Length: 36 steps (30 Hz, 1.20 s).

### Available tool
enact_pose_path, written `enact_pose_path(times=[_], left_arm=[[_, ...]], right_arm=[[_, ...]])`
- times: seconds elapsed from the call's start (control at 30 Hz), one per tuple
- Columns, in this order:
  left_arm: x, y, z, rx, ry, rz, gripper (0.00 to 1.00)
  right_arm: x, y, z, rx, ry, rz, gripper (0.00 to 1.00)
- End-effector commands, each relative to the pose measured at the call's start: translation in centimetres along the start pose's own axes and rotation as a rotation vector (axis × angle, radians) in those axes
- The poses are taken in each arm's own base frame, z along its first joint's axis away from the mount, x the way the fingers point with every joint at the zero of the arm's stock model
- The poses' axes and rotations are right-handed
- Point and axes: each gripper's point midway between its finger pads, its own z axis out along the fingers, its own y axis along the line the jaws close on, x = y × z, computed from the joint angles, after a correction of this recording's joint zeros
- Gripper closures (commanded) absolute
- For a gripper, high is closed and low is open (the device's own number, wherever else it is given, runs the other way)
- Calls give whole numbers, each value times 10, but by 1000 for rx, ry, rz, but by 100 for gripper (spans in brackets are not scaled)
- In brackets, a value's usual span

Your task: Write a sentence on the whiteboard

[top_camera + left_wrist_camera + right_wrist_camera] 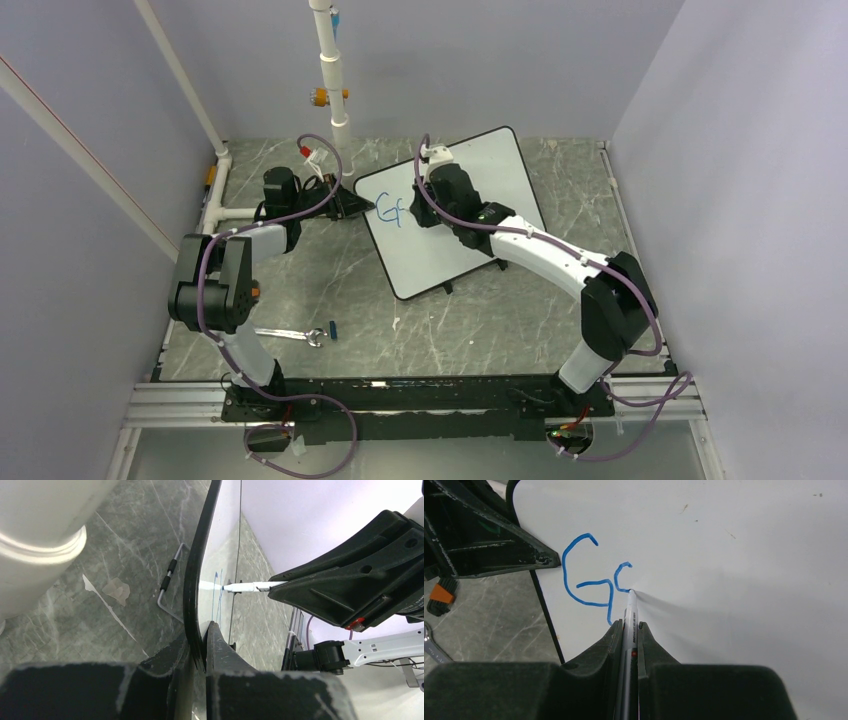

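The whiteboard [430,255] lies tilted on the marble table, white with a thin black frame. My left gripper [352,203] is shut on the whiteboard's left edge [195,570], one jaw on each face [200,640]. My right gripper [422,208] is shut on a grey marker [630,615], whose tip touches the whiteboard [749,580]. The sentence [584,575] stands as a blue "G" and a partly drawn curl [621,577] where the tip rests. In the left wrist view the marker [250,586] meets the board from the right.
A wrench [288,333] and a small blue cap [331,328] lie near the left arm's base. A white pipe post [335,90] rises behind the board's left corner. A wire stand leg [170,585] sticks out under the board. Walls close in on three sides.
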Motion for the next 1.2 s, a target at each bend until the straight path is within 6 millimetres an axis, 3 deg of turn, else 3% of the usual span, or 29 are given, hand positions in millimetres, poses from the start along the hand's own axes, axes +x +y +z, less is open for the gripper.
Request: enact_pose_path(times=[0.0, 0.3, 0.57, 0.73, 0.97, 1.17], left_arm=[[-23, -11, 2, 14, -51, 185, 100], [-23, -14, 2, 26, -46, 189, 100], [-23, -13, 2, 25, -43, 185, 100], [-24, -13, 3, 26, -44, 175, 100], [-24, -12, 2, 17, -43, 176, 100], [-25, -13, 2, 19, -42, 178, 100]], right_arm=[[-24, -5, -2, 45, -41, -22, 100], [-46, 1, 5, 50, -68, -26, 100], [-46, 15, 8, 27, -57, -51, 100], [-51, 18, -6, 30, -76, -46, 100], [-71, 18, -40, 20, -142, -21, 100], [-69, 3, -43, 83, -147, -26, 100]])
